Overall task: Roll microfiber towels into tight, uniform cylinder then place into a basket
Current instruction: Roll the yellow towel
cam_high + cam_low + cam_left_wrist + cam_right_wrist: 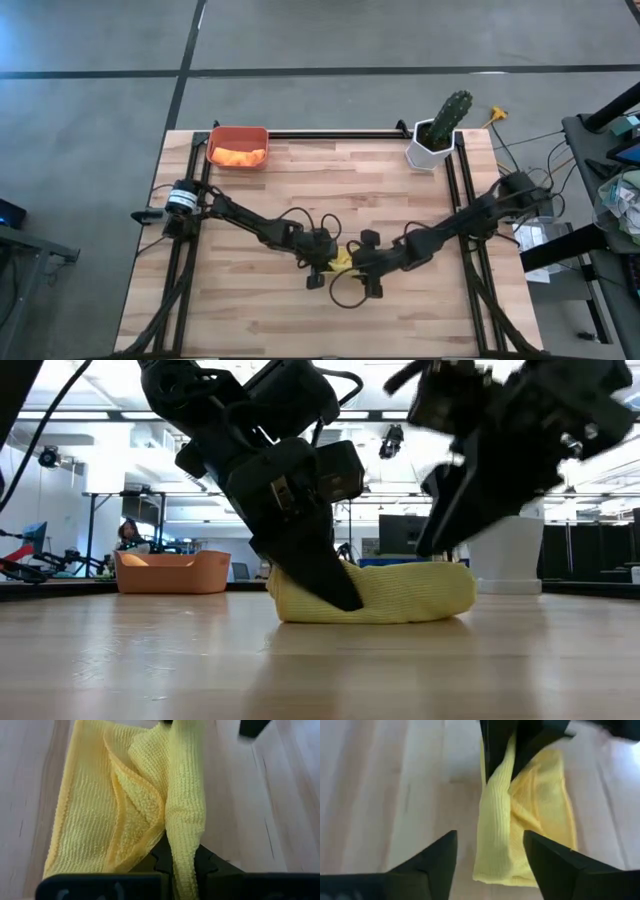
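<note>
A: Yellow towel (375,593) sits closest to the low camera, a loose lumpy roll lying mid-table, front half. Left gripper (182,870) is clamped on one end of it, a fold of cloth pinched between its fingers.

B: And the right gripper (490,851)?

A: Fingers spread apart, nothing in them, hovering just over the roll's other end.

B: Roll good enough?

A: I'd say no. Layers look slack and flared on one side in the left wrist view, not a tight cylinder yet.

B: So what makes the next bit go well?

A: Judgement only: keep the left pinch firm so the end doesn't unwind, bring the right fingers down straddling the free end, close on all layers, not just the top flap. Then tighten evenly before lifting.

B: Basket (237,135)?

A: Far-left corner of the table, well apart, orange towel (240,155) already lying in it. Long carry, so a weak grip risks unrolling.
</note>
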Controlling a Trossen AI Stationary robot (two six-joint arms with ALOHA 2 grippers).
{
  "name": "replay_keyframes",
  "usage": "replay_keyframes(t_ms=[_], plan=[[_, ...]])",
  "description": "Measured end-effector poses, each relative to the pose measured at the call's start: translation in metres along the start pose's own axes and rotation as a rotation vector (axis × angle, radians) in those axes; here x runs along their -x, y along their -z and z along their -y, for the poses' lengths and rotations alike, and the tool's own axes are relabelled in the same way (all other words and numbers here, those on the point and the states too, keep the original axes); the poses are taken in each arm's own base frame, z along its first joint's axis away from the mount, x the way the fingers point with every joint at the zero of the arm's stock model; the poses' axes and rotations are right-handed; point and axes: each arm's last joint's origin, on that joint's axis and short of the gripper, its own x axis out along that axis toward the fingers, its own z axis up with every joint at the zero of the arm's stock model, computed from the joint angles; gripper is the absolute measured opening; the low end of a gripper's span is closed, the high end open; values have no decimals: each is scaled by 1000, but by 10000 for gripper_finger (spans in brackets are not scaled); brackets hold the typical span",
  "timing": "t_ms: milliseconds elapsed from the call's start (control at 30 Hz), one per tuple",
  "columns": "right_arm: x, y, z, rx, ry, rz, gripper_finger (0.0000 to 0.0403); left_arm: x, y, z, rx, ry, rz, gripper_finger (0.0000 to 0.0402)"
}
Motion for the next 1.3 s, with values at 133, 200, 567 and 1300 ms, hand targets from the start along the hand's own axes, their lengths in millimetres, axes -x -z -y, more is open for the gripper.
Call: replay_keyframes(t_ms=[133, 200, 567, 1300], plan=[[-20, 10, 0, -23, 19, -48, 247, 0, 0, 0, 20, 1, 0, 5], [-26, 13, -1, -39, 24, -66, 251, 0, 0, 0, 34, 1, -1, 5], [-26, 10, -3, -48, 16, -50, 140, 0, 1, 0, 37, 4, -5, 5], [-44, 23, 14, -355, -238, -121, 14, -1, 3, 2, 16, 106, -42, 5]])
